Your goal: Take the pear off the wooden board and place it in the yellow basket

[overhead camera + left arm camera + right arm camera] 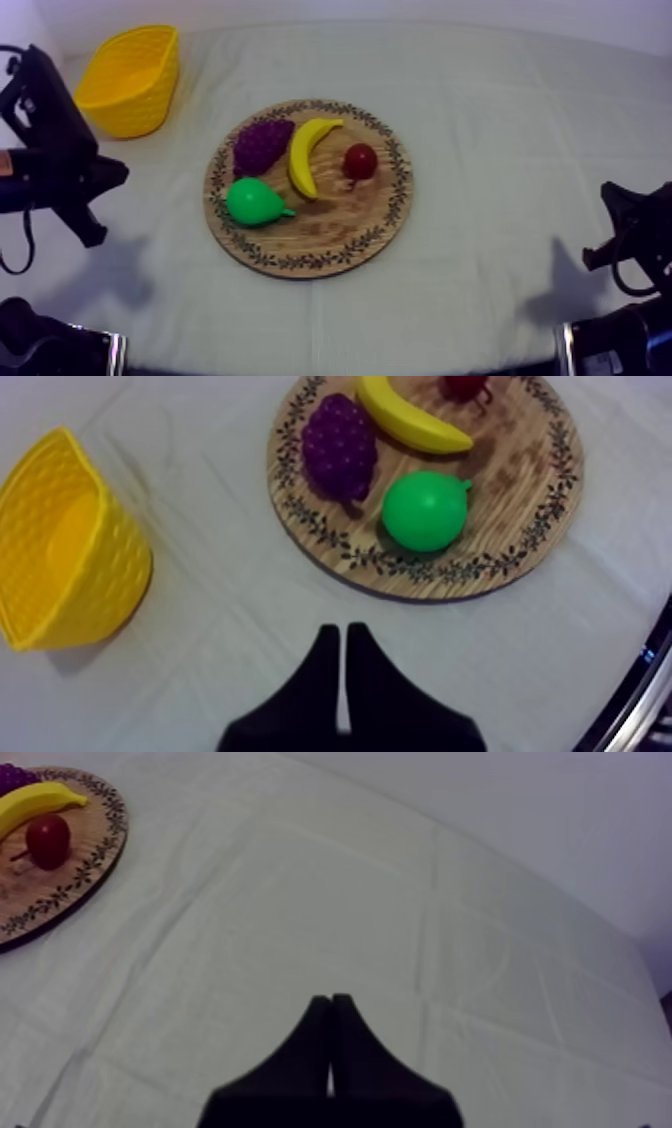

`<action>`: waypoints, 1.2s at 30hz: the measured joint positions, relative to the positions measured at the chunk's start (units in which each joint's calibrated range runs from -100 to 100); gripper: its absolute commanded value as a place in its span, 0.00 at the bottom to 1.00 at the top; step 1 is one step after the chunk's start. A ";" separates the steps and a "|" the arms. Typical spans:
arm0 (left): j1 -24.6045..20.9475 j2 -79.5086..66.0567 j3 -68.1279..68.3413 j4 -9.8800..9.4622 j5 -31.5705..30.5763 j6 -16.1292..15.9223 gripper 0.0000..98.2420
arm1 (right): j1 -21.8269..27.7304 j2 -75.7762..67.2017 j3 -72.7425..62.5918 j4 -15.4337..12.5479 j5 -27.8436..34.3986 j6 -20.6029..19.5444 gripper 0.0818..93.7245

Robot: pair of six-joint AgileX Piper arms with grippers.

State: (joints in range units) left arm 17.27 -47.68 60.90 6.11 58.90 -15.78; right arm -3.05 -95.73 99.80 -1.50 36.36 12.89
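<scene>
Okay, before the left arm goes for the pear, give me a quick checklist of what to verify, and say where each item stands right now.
1. Pear lies on the wooden board: ok.
2. Nothing lies on top of the pear; the grapes and banana are beside it: ok.
3. Left claw open for the grasp: not ok, it is shut.
4. Yellow basket at the left arm's side, mouth unblocked: ok.
5. Cloth between board and basket free of obstacles: ok.
6. Right claw away from the board: ok, it is shut over bare cloth.
</scene>
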 measured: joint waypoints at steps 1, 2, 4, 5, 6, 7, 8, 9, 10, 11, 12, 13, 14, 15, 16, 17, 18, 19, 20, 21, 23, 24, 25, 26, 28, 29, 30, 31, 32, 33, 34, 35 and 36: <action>0.23 1.34 -1.18 -0.06 0.97 -0.25 0.00 | 0.00 0.00 0.00 0.00 0.00 0.00 0.00; 0.27 2.42 -2.14 -0.06 1.75 -0.55 0.00 | 0.00 0.00 0.00 0.00 0.00 0.00 0.00; 0.38 5.15 -4.55 -0.06 3.59 -1.17 0.00 | 0.00 0.00 0.00 0.00 0.00 0.00 0.00; 0.54 6.49 -5.69 -0.06 4.25 -1.43 0.00 | 0.00 0.00 0.00 0.00 0.00 0.00 0.00; 0.76 7.84 -6.81 0.01 4.98 -1.76 0.00 | 0.00 0.00 0.00 0.00 0.00 0.00 0.00; 1.08 9.20 -7.82 0.01 5.50 -2.08 0.00 | 0.00 0.00 0.00 0.00 0.00 0.00 0.00; 1.46 10.25 -8.56 -0.04 5.81 -2.31 0.00 | 0.00 0.00 0.00 0.00 0.00 0.00 0.00; 1.91 11.59 -9.42 -0.16 6.04 -2.62 0.00 | 0.00 0.00 0.00 0.00 0.00 0.00 0.00; 2.47 12.96 -10.30 -0.32 6.40 -2.90 0.00 | 0.00 0.00 0.00 0.00 0.00 0.01 0.00; 3.04 14.31 -11.16 -0.46 6.57 -3.08 0.00 | 0.00 0.00 0.00 0.00 0.00 0.01 0.00; 3.51 15.35 -11.88 -0.77 6.85 -3.19 0.00 | 0.00 0.00 0.00 0.00 0.00 0.03 0.00; 4.16 16.80 -12.85 -1.14 7.35 -3.25 0.00 | 0.00 0.00 0.00 0.00 0.00 0.03 0.00; 4.83 18.25 -13.93 -1.39 7.73 -3.29 0.00 | 0.00 0.00 0.00 0.00 0.00 0.03 0.00; 5.38 19.38 -15.10 -1.64 8.15 -3.26 0.00 | 0.00 0.00 0.00 0.00 0.00 0.03 0.00; 6.10 20.81 -16.40 -2.04 9.02 -3.22 0.00 | 0.00 0.00 0.00 0.00 0.00 0.03 0.00; 6.80 22.24 -17.74 -2.28 9.89 -3.19 0.01 | 0.00 0.00 0.00 0.00 0.00 0.03 0.00; 7.48 23.68 -18.85 -2.41 10.64 -3.19 0.01 | 0.00 0.00 0.00 0.00 0.00 0.03 0.00; 8.14 25.06 -20.28 -2.73 11.66 -3.19 0.02 | 0.00 0.00 0.00 0.00 0.00 0.03 0.00; 8.81 26.42 -21.78 -2.96 12.69 -3.11 0.03 | 0.00 0.00 0.00 0.00 0.00 0.03 0.00; 9.31 27.49 -22.95 -3.04 13.46 -3.11 0.04 | 0.00 0.00 0.00 0.00 0.00 0.05 0.00; 10.43 30.09 -25.76 -3.33 15.46 -2.99 0.09 | 0.00 0.00 0.00 0.00 0.00 0.05 0.00; 10.87 31.30 -27.06 -3.34 16.47 -2.93 0.12 | 0.00 0.00 0.00 0.00 0.00 0.05 0.00; 11.13 32.21 -28.03 -3.34 17.15 -2.85 0.14 | 0.00 0.00 0.00 0.00 0.00 0.05 0.00; 11.38 33.34 -29.17 -3.38 18.09 -2.69 0.17 | 0.00 0.00 0.00 0.00 0.00 0.05 0.00; 11.57 35.29 -31.04 -3.44 19.47 -2.38 0.21 | 0.00 0.00 0.00 0.00 0.00 0.05 0.00; 11.63 36.13 -31.84 -3.44 20.35 -2.25 0.23 | 0.00 0.00 0.00 0.00 0.00 0.05 0.00; 11.63 36.86 -32.50 -3.49 20.77 -2.07 0.25 | 0.00 0.00 0.00 0.00 0.00 0.05 0.00; 11.67 37.39 -32.98 -3.49 21.28 -2.03 0.27 | 0.00 0.00 0.00 0.00 0.00 0.05 0.00; 11.67 37.99 -33.50 -3.54 21.81 -1.91 0.28 | 0.00 0.00 0.00 0.00 0.00 0.05 0.00; 11.67 38.48 -33.98 -3.54 22.10 -1.78 0.30 | 0.00 0.00 0.00 0.00 0.00 0.05 0.00; 11.70 38.81 -34.27 -3.61 22.29 -1.73 0.32 | 0.00 0.00 0.00 0.00 0.00 0.05 0.00; 11.70 39.15 -34.63 -3.61 22.66 -1.63 0.33 | 0.00 0.00 0.00 0.00 0.00 0.05 0.00; 11.70 39.49 -34.86 -3.61 22.67 -1.55 0.35 | 0.00 0.00 0.00 0.00 0.00 0.05 0.00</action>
State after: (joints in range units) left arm 28.97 -8.18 26.03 2.50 81.58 -17.32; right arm -3.05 -95.73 99.80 -1.50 36.36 12.94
